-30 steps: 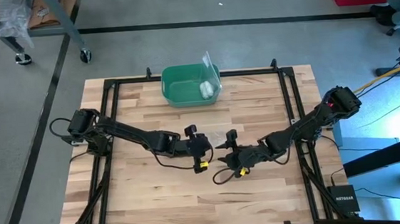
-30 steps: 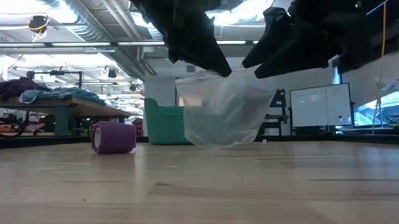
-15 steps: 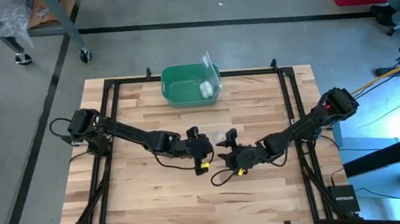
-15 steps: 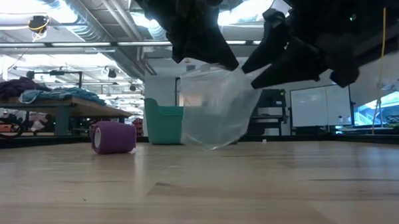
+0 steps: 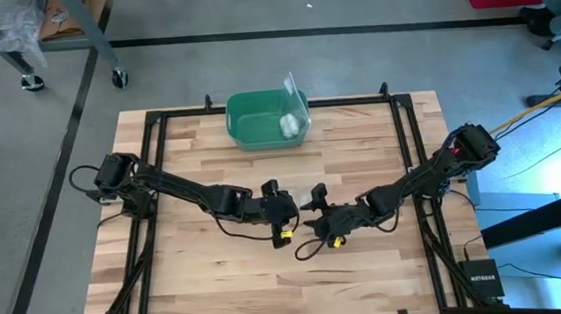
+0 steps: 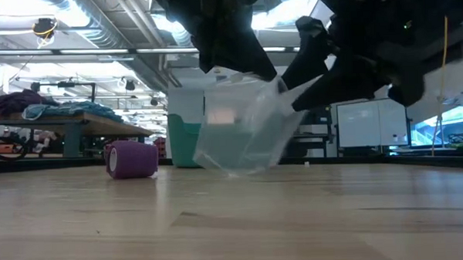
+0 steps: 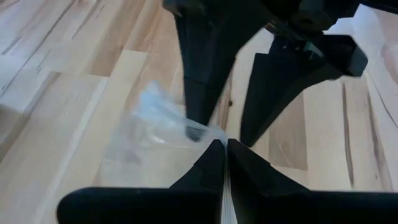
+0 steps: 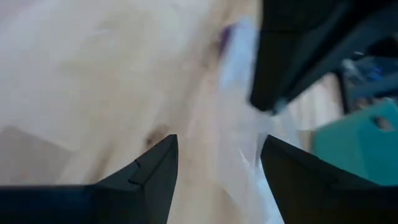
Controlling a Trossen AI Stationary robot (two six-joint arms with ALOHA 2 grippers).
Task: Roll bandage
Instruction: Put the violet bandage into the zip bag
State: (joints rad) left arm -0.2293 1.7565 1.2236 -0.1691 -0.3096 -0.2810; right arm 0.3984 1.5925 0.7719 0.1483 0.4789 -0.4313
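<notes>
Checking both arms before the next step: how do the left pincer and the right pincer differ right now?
The left pincer is shut, pinching the clear plastic bag by its edge; the right pincer is open and grips nothing. The left pincer holds the bag off the table; the right pincer points at the bag from the opposite side. Both hover over the middle of the table, close together.

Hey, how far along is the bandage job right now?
Done: the purple bandage already sits as a compact roll on the table. In hand: the left hand is shut on a clear plastic bag held above the table, with the open right hand facing it. Left: the roll lies apart from the bag, and neither hand is touching it.
</notes>
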